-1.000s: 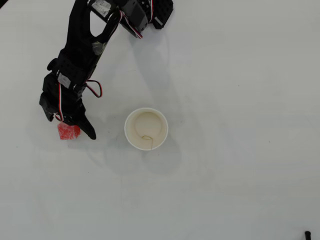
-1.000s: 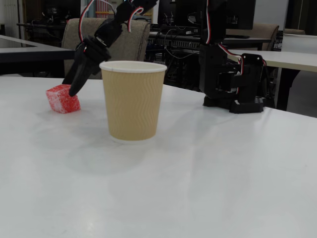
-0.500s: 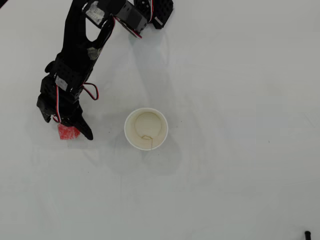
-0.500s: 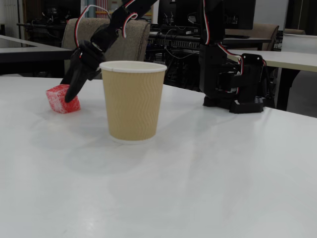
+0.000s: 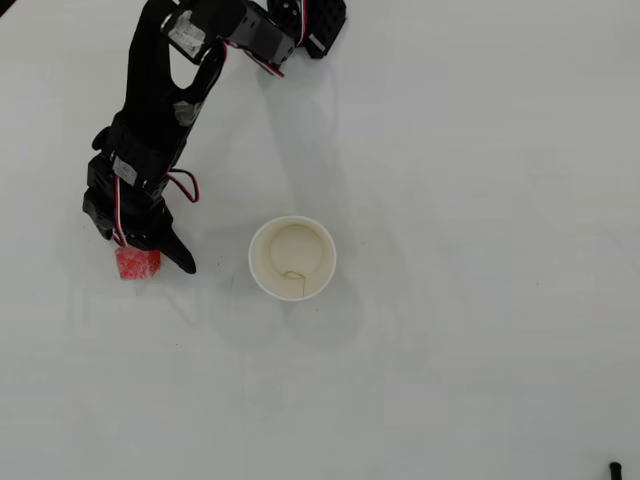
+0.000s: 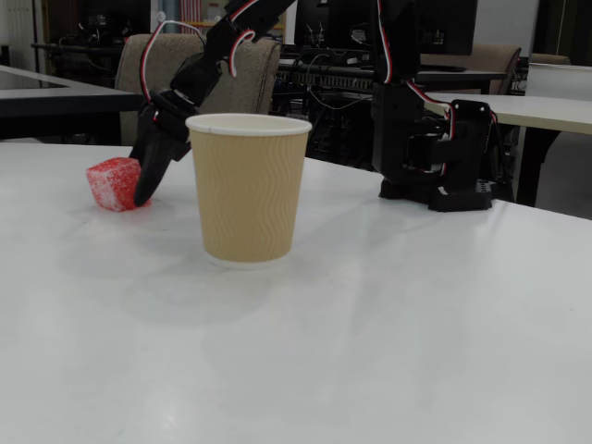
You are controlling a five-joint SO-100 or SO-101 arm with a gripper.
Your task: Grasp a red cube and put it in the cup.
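Gripper (image 5: 150, 262) shifted beside red cube (image 5: 135, 264); cup (image 5: 292, 258) empty.

The gripper (image 5: 150, 258) moved down and over toward the cup (image 5: 292, 258). One finger (image 6: 148, 180) slid off the cube's (image 6: 113, 183) front to its cup side, tip near the table (image 6: 370, 324).

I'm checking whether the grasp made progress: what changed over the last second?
The gripper shifted slightly toward the cup, its visible finger sliding down to the table on the cup-side of the red cube. Nothing was lifted or released. Cube and cup stayed put; the cube is not gripped.
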